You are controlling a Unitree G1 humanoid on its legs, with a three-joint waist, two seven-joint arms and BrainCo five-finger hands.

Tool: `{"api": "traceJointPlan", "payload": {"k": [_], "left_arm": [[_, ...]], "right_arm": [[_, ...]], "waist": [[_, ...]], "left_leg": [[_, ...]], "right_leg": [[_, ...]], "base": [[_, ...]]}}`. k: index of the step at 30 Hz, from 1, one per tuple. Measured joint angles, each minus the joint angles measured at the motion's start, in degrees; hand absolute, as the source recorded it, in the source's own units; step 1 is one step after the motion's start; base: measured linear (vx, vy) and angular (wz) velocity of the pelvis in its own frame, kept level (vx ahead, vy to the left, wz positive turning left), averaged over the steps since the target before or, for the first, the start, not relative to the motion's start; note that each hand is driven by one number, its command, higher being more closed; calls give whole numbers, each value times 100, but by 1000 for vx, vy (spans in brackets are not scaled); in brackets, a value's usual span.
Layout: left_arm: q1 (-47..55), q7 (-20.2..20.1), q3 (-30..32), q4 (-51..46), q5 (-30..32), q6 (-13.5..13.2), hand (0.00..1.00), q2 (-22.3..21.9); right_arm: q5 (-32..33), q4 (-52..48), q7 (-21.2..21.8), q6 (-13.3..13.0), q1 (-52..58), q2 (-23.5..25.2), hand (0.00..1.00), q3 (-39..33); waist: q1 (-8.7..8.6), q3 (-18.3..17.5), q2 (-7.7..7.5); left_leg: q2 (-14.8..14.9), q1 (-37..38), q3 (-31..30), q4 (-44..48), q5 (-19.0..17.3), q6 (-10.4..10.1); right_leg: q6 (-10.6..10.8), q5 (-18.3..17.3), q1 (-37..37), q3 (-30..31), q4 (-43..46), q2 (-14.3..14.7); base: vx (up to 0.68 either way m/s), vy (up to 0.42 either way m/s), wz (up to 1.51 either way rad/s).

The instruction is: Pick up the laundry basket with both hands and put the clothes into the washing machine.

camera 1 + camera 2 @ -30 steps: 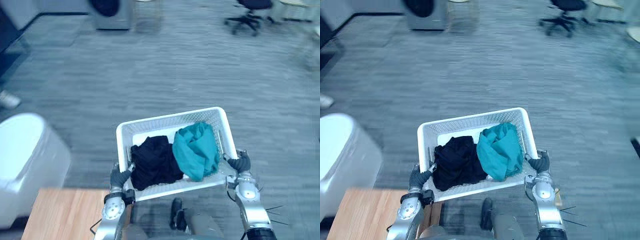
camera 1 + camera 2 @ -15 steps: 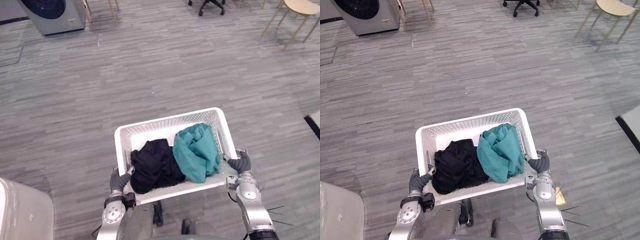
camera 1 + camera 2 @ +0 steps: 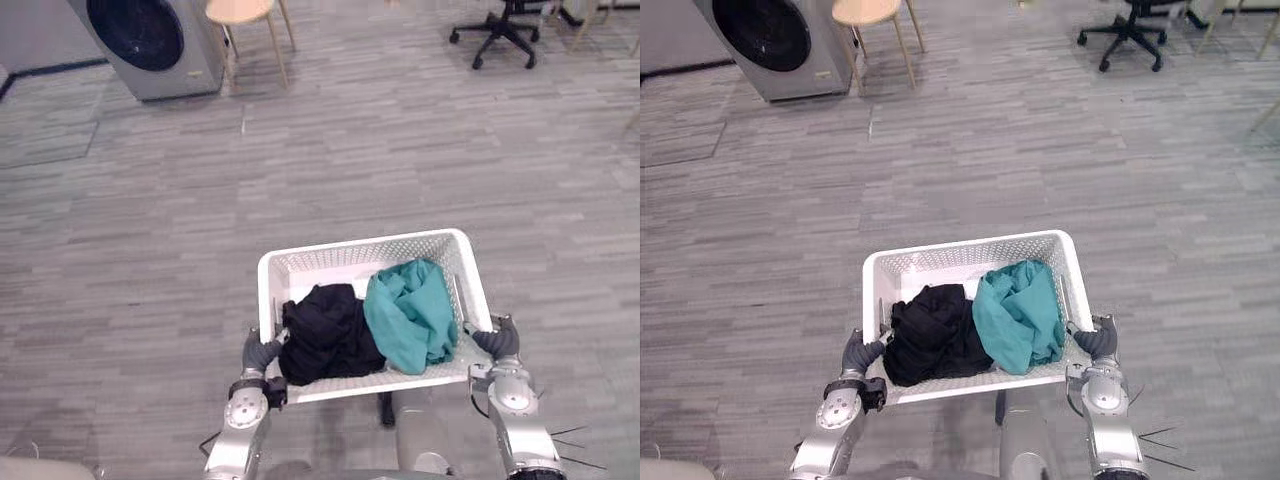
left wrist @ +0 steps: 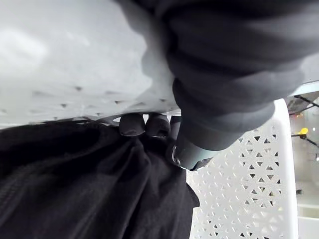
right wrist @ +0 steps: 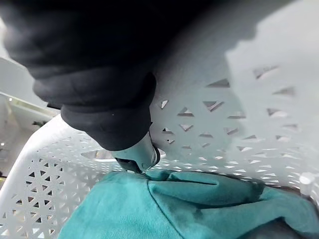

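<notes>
Held off the floor in front of me is a white perforated laundry basket (image 3: pixel 360 248). In it lie a black garment (image 3: pixel 325 333) on its left and a teal garment (image 3: pixel 410 312) on its right. My left hand (image 3: pixel 258 352) grips the basket's left rim, with its dark fingertips (image 4: pixel 132 124) curled over the edge above the black garment (image 4: pixel 75 189). On the right rim is my right hand (image 3: pixel 497 340), with a finger (image 5: pixel 137 154) hooked over the rim above the teal garment (image 5: pixel 174 209). The grey washing machine (image 3: pixel 150 40), with a dark round door, stands far off at the upper left.
A wooden stool (image 3: pixel 240 12) stands just right of the washing machine. A black office chair (image 3: pixel 495 25) is at the far upper right. Grey plank floor lies between the basket and the machine.
The whole picture has shifted as the camera moved; the washing machine now shows larger at the upper left. The basket stays in both hands with the clothes lying as before.
</notes>
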Motion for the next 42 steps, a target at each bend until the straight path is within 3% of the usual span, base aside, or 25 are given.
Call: {"api": "traceJointPlan", "payload": {"k": [3, 6, 9, 10, 11, 12, 13, 14, 15, 17, 19, 21, 23, 24, 25, 26, 27, 28, 29, 31, 32, 34, 36, 39, 42], "left_arm": [[87, -41, -6, -165, -60, -65, 100, 51], [147, -102, -7, -329, -134, -124, 100, 68], [211, -120, 13, -424, -110, -108, 100, 62], [227, -120, 8, -466, -74, -88, 100, 57], [160, -111, 61, -511, 8, -7, 100, 65], [189, -109, 105, -587, 33, 49, 100, 18], [237, -109, 139, -625, 64, 76, 100, 14], [318, -109, 116, -618, 72, 76, 100, 61], [401, -111, 94, -638, 74, 64, 100, 82], [290, -109, 107, -572, 74, 107, 100, 230], [354, -107, 94, -536, 73, 184, 100, 263], [413, -104, 77, -517, 66, 183, 100, 278], [346, -105, 55, -519, 54, 140, 100, 337], [233, -105, 43, -472, 53, 139, 100, 340], [164, -106, 36, -443, 54, 139, 100, 346], [62, -107, 12, -382, 77, 135, 100, 401], [29, -107, -33, -308, 92, 136, 100, 401], [-27, -100, -130, -114, 106, 145, 100, 312], [-123, -111, -136, -66, 116, 168, 100, 194], [-173, -112, -177, 31, 177, 145, 100, -11], [146, -121, -185, -182, 222, 103, 100, 6], [197, -115, -180, -276, 219, 36, 100, -87], [135, -117, -174, -338, 209, 39, 100, 41], [210, -118, -177, -454, 143, -3, 100, 163], [201, -194, -181, -475, 103, 2, 100, 105]], "right_arm": [[18, -409, -12, -1, 182, 8, 100, 27], [103, -568, -51, -4, 234, 4, 100, 23], [180, -272, -47, -13, 18, -24, 100, 26], [180, -74, -46, -15, -81, -47, 100, 37], [181, 108, -52, -11, -185, 25, 100, 33], [182, 161, -32, -8, -243, -8, 100, 29], [169, 244, 19, -8, -308, 71, 100, 32], [116, 272, 26, -13, -255, 152, 100, 24], [94, 261, 55, -28, -206, 160, 100, 43], [52, 350, 46, -29, -209, 282, 100, 28], [-2, 507, 49, -17, -185, 334, 100, 38], [-42, 483, 65, -17, -105, 333, 100, 59], [-39, 401, 67, -31, -114, 325, 100, 61], [-34, 338, 67, -37, -120, 294, 100, 42], [-29, 318, 62, -37, -114, 282, 100, 33], [-26, 300, 53, -36, -91, 293, 100, 17], [-26, 282, 50, -34, -51, 281, 100, -3], [-29, 260, 34, -12, -44, 163, 100, -50], [-34, 210, 39, 45, -96, 108, 100, -147], [9, 212, 31, 58, 77, 76, 100, -263], [21, -71, 28, 78, 301, 174, 100, -232], [26, -284, 3, 75, 331, 97, 100, -240], [122, -291, -2, 76, 296, 190, 100, -219], [130, -531, -4, 74, 405, 268, 100, -179], [146, -497, -44, 69, 382, 180, 100, -194]], "waist": [[192, 112, -123], [283, 144, -171], [332, 147, -146], [427, 153, -165], [439, 95, -324], [415, 89, -308], [468, 107, -340], [498, 58, -454], [473, -8, -516], [324, -37, -747], [278, 29, -699], [182, 19, -447], [32, -25, -373], [-41, -10, -312], [-71, -6, -300], [-113, -13, -420], [-158, -37, -431], [-139, -102, -89], [-96, -65, -98], [-340, 59, -311], [-330, -13, -238], [-151, -55, 188], [30, 3, 96], [192, 70, -259], [246, 87, -360]], "left_leg": [[314, -1136, 587, 827, -776, 481], [25, -1867, 879, -633, -1171, 442], [-656, -2115, 883, -4133, -651, -245], [-750, -2075, 972, -4464, 141, 41], [-923, -2095, 1061, -4059, -171, 761], [-891, -2206, 1017, -3699, -380, 1178], [-720, -2426, 1056, -2671, -830, 1340], [-771, -2457, 1119, -2163, -1145, 1137], [-941, -1886, 1093, -2645, -1909, 1149], [-1261, -1565, 1069, -2633, -2155, 1160], [-1506, -524, 1034, -3172, -2369, 1216], [-1534, 522, 846, -4040, -2374, 1215], [-1525, 1097, 680, -4564, -2370, 1149], [-1444, 1399, 573, -4812, -2428, 881], [-1398, 1520, 541, -4876, -2467, 769], [-1446, 1790, 429, -4981, -2495, 618], [-1442, 1928, 333, -5063, -2509, 547], [-1209, 2121, 171, -5099, -2474, 391], [-1155, 2059, 15, -4701, -2036, -5], [-1343, 1998, -165, -3736, -890, 162], [-906, 1532, -18, -2038, 69, 18], [-90, 568, 149, -52, -27, 166], [268, -324, 308, 931, -415, 427], [198, -1233, 738, 27, -1112, 466], [-498, -1502, 670, -3086, -1068, 154]], "right_leg": [[32, -375, 1302, -65, -682, 17], [158, -602, 2007, -174, -1230, -90], [480, -814, 2799, -219, -1866, -297], [603, -822, 3132, -116, -2198, -342], [777, -746, 3293, -6, -2268, -586], [952, -637, 3305, 88, -2194, -646], [1101, -543, 3314, 440, -1754, -696], [1213, -566, 3111, 687, -749, -787], [1828, -308, 2461, 997, 1009, -910], [1816, -241, 1596, 1298, 3084, -1035], [1230, -504, 862, 1013, 4316, -1121], [666, -925, 245, 328, 4095, -990], [463, -1102, -393, -132, 3147, -852], [465, -1011, -724, -269, 1935, -607], [509, -788, -830, -281, 1154, -475], [477, 167, -911, -225, -415, -307], [413, 831, -861, -164, -762, -234], [6, 1233, -791, -216, -652, -3], [-62, 795, -810, -63, -116, -125], [-26, 92, -885, -301, 1190, -498], [-319, -231, -115, -606, 306, -191], [-328, -425, 257, -719, 160, 286], [-408, -600, 883, -668, -192, 445], [-378, -621, 1924, -513, -1109, 397], [-200, -670, 2622, -458, -1763, 209]], "base": [[711, -122, 23], [546, 56, 27], [677, 184, 3], [850, 291, -26], [718, 250, -19], [767, 327, -15], [740, 375, -18], [991, 511, -26], [657, 348, -3], [688, 217, 32], [746, 129, 14], [735, 82, 10], [723, 42, 44], [738, -14, 52], [746, -73, 57], [622, -89, 52], [814, -126, 42], [968, -132, 21], [945, -138, 21], [720, -240, 66], [551, -345, 48], [597, -227, -27], [625, -92, -22], [586, -18, -4], [569, 116, -4]]}}
